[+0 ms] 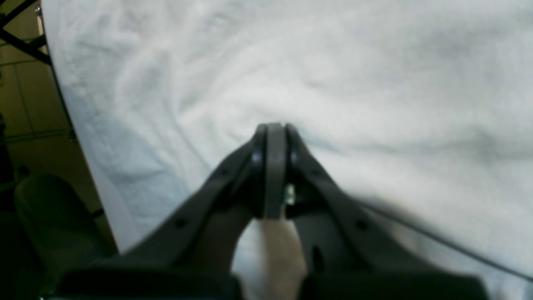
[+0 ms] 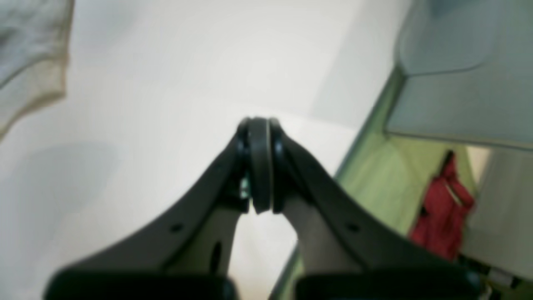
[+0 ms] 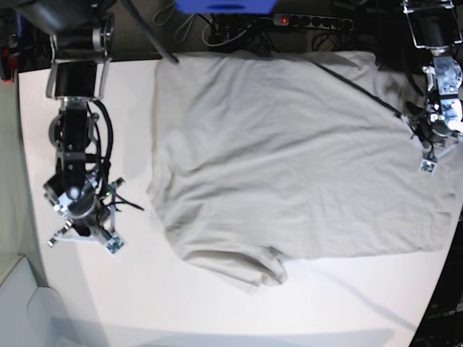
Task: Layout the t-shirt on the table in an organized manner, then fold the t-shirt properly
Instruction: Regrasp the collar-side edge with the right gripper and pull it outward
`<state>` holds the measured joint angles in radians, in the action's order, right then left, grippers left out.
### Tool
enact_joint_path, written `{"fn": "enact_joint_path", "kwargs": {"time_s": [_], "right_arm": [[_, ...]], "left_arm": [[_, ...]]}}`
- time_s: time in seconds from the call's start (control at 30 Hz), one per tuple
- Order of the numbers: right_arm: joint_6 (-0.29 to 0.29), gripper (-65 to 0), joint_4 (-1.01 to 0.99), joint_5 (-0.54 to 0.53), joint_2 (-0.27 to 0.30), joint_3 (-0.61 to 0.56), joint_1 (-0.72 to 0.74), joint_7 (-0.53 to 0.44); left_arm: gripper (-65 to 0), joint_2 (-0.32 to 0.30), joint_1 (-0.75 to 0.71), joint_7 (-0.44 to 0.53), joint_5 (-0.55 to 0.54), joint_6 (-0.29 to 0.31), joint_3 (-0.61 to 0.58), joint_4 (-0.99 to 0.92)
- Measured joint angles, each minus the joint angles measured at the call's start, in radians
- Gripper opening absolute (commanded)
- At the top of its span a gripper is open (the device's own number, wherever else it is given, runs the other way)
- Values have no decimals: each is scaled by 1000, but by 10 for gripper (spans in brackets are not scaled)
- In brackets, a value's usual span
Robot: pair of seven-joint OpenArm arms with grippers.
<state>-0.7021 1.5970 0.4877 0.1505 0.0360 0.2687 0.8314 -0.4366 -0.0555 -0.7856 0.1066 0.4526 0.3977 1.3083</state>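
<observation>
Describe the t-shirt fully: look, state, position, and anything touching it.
The t-shirt is plain light beige, soft wrinkled cotton with no print. It lies spread mostly flat across the white table, its near edge bunched and curled under. Its far and right edges reach the table's borders. The left gripper, shut, sits over its right side; contact is unclear. The right gripper is clear of it.

Off the tabletop
A red cloth (image 2: 442, 211) hangs right of the right hand (image 2: 259, 125); a power strip (image 3: 311, 22) lies beyond.
</observation>
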Motion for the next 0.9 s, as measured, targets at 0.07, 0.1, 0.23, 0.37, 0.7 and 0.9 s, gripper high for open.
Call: {"fn": "enact_joint_path", "kwargs": {"time_s": [0.07, 0.1, 0.23, 0.37, 0.7, 0.9], "right_arm": [[0, -650, 125, 3, -17, -39, -67, 55], [3, -650, 190, 3, -23, -65, -103, 76], [2, -650, 339, -8, -61, -136, -235, 141], [3, -650, 385, -5, -142, -150, -374, 154], [0, -650, 354, -10, -167, -145, -510, 150], [1, -650, 296, -10, -149, -144, -550, 150]], "left_arm": [[-649, 0, 2, 3, -3, 0, 0, 8], [-649, -1, 2, 2, -3, 0, 0, 11], [-649, -4, 3, 2, -2, 0, 0, 39], [-649, -12, 6, 2, -2, 0, 0, 49], [-649, -21, 24, 1, 1, 1, 0, 48], [-649, -25, 25, 0, -2, 1, 0, 48]]}}
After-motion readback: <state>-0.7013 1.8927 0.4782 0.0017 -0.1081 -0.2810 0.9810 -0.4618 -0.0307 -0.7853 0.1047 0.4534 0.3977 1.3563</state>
